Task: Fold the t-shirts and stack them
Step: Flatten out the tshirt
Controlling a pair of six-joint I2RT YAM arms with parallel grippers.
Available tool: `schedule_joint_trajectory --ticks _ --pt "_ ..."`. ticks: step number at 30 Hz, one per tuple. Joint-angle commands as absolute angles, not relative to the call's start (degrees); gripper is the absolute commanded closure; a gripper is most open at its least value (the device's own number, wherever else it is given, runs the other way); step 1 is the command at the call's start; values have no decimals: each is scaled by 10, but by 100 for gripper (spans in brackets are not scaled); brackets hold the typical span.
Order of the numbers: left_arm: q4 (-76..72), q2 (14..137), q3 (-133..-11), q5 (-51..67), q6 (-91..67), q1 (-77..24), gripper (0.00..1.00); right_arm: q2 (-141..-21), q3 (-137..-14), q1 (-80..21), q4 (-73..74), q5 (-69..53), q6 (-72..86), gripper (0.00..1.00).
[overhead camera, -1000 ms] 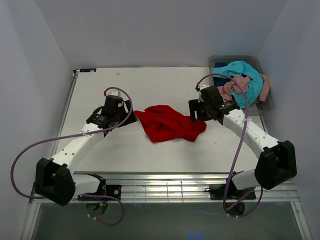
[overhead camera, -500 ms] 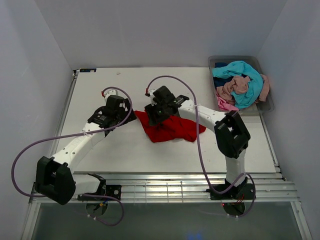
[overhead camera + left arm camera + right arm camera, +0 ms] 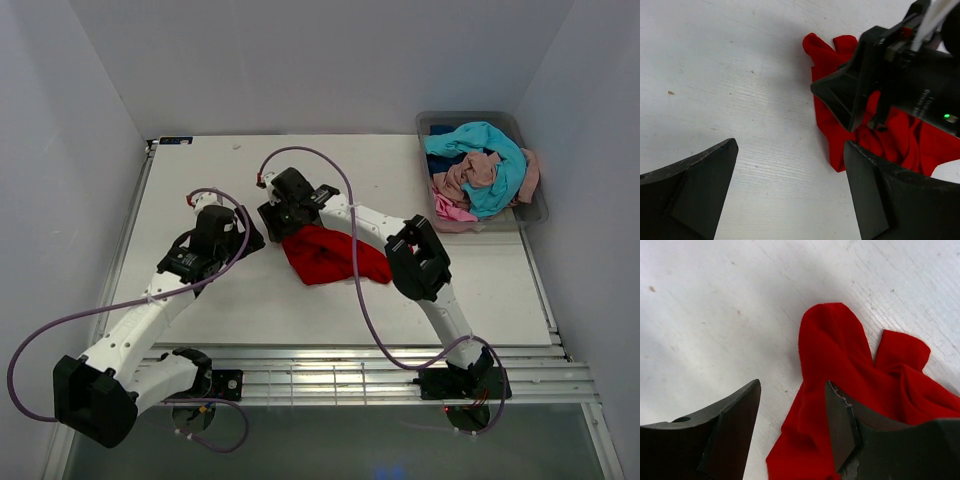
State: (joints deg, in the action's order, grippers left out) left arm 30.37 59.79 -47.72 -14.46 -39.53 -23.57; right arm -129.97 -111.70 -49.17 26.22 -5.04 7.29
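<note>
left gripper [image 3: 790, 150] gapes wide, empty, beside the crumpled plain red cloth t-shirt [image 3: 325, 255]. right gripper [image 3: 792, 385], jaws part-spread, straddles its edge, unpinched. nothing folded or stacked. beyond it, turquoise and pink t-shirts [image 3: 485, 165] wait in the clear grey plastic bin [image 3: 430, 122].

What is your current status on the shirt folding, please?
Left fingers open, empty, beside the crumpled red cloth t-shirt. Right fingers open over its edge. Shirt not yet folded. Right arm's purple cable crosses above it.
</note>
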Motion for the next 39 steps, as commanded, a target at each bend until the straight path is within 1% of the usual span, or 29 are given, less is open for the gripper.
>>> schedule_joint_trajectory --ticks 1,3,6,8,9,10,12,13,18,23,24,26,27,28,31,35,36,37,39 --pt "309 578 -480 -149 -399 -233 3 -1329 -1145 -502 280 -20 45 40" --pt "311 576 -483 -150 -398 -233 3 -1335 -1149 -504 275 -9 40 40" --pt "314 563 -483 -154 -396 -233 2 -1348 -1165 -504 273 25 36 43" --pt "316 555 -482 -158 -395 -233 2 -1356 -1177 -504 279 34 30 50" --pt "319 553 -480 -159 -395 -233 2 -1359 -1186 -505 281 44 26 56" --pt "323 550 -479 -161 -395 -233 2 -1360 -1189 -505 285 49 24 71" --pt "326 544 -475 -163 -400 -232 2 -1356 -1187 -505 287 61 15 83" --pt "328 542 -472 -163 -403 -232 2 -1350 -1182 -505 287 70 12 92" --pt "330 527 -458 -162 -410 -232 2 -1332 -1160 -505 280 79 7 92" --pt "337 518 -460 -169 -410 -232 2 -1288 -1140 -506 277 76 14 92" --pt "339 516 -460 -170 -410 -232 2 -1284 -1142 -507 277 70 14 92" --pt "341 516 -459 -169 -411 -232 2 -1286 -1144 -508 277 64 12 54" --pt "342 515 -458 -167 -412 -232 2 -1291 -1157 -508 279 60 12 39" --pt "342 514 -456 -165 -413 -232 2 -1308 -1169 -507 289 58 11 29" --pt "346 505 -454 -165 -416 -232 2 -1347 -1220 -509 308 55 10 26" --pt "358 488 -457 -173 -414 -232 2 -1376 -1236 -509 314 51 6 26" --pt "366 486 -459 -177 -413 -232 2 -1381 -1235 -509 313 52 6 27" --pt "368 483 -460 -179 -413 -232 2 -1387 -1231 -509 312 52 5 32" --pt "375 473 -462 -186 -411 -232 2 -1390 -1225 -509 309 50 4 36"
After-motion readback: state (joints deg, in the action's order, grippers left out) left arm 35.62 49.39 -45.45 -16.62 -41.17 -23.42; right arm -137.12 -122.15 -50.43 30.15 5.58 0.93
